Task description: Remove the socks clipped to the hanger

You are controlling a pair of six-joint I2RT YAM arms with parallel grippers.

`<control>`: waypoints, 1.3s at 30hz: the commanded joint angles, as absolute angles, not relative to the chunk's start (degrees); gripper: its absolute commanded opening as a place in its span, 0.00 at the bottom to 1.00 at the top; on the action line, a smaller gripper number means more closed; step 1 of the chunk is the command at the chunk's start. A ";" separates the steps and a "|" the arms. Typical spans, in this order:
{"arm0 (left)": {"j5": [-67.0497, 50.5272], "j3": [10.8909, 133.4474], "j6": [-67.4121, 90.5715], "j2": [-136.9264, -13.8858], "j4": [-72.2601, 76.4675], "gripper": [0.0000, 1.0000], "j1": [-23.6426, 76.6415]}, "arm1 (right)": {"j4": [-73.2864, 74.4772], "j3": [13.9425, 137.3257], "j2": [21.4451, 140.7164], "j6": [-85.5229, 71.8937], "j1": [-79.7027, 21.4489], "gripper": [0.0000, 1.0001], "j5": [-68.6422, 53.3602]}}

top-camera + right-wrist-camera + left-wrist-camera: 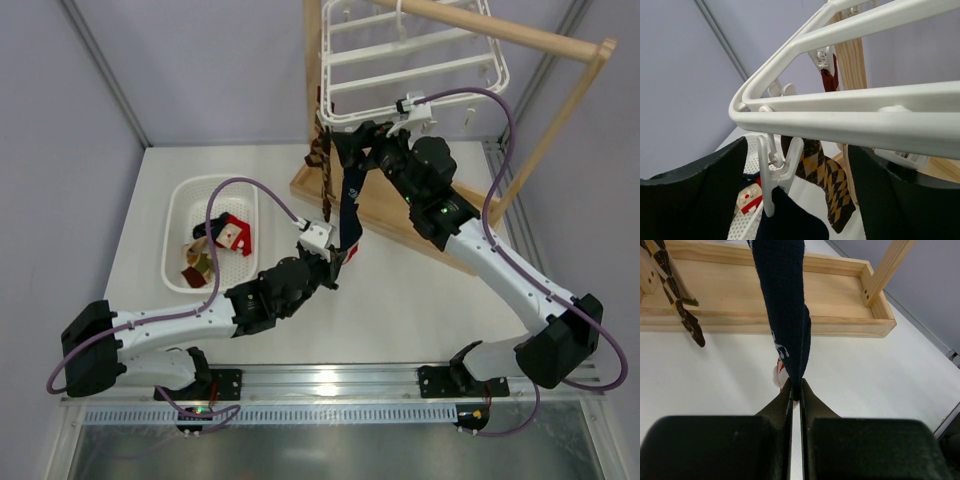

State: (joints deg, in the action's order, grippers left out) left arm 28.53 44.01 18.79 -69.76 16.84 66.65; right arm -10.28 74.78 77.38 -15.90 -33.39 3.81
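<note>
Navy sock (348, 215) stretched taut from hanger (420, 60) corner down to left gripper (335, 262). Left wrist: jaws pinched shut on its lower end. Right wrist: right gripper (800, 172) spread wide astride the clip (776, 175), holding nothing — risk of torn fabric if tugged before release.

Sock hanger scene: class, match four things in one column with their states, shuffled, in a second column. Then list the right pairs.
1. navy sock
2. argyle sock
3. basket
4. right hand

A. on the table, loose socks inside
B. open, either side of a clip
C. stretched from the hanger down to the shut left hand
D. hanging with its lower end free

Pairs: 1-C, 2-D, 3-A, 4-B.
</note>
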 commanded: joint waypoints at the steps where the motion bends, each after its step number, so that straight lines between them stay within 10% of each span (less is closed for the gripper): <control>1: 29.62 43.77 17.93 -69.70 17.58 0.00 67.06 | -14.06 78.22 78.83 -16.17 -33.05 0.79 2.73; 22: 28.65 44.38 18.55 -71.10 17.23 0.00 67.06 | -18.98 74.71 79.37 -17.32 -32.96 0.04 3.69; 27: 28.74 44.38 18.46 -71.28 17.23 0.00 66.97 | -18.02 74.88 79.28 -16.96 -32.96 0.09 3.69; 31: 30.23 44.38 17.93 -71.63 16.96 0.00 66.97 | -15.56 73.92 78.66 -16.61 -32.96 0.71 5.44; 39: 29.62 43.25 20.03 -72.16 17.23 0.00 64.17 | -16.00 62.77 71.55 -14.33 -32.96 0.77 12.56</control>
State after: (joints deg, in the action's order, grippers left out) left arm 29.39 43.97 19.11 -71.85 15.99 65.69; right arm -14.52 65.67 75.66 -15.84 -33.19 8.16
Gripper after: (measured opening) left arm 0.009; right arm 0.764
